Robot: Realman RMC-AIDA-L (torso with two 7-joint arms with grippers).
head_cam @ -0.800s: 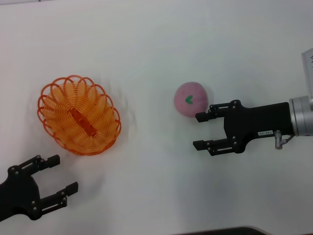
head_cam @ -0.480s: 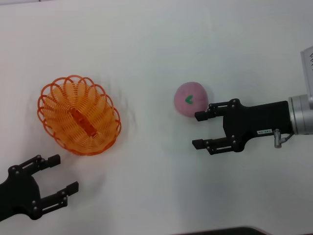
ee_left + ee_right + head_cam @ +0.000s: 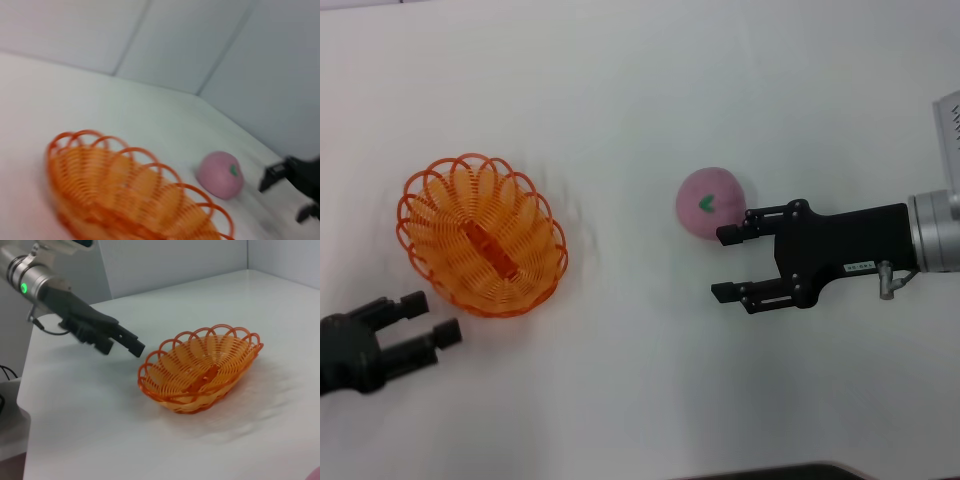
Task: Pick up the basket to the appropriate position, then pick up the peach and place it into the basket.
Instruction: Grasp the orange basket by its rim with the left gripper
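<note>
Head view: the basket (image 3: 482,235) sits empty on the white table (image 3: 620,100) at left of frame, the peach (image 3: 710,203) right of centre — well apart. The right gripper (image 3: 725,263), jaws apart, lies just beside the peach, its upper fingertip at the fruit's lower right edge. The left gripper (image 3: 430,317), jaws apart, is moving at lower left, just below the basket.
</note>
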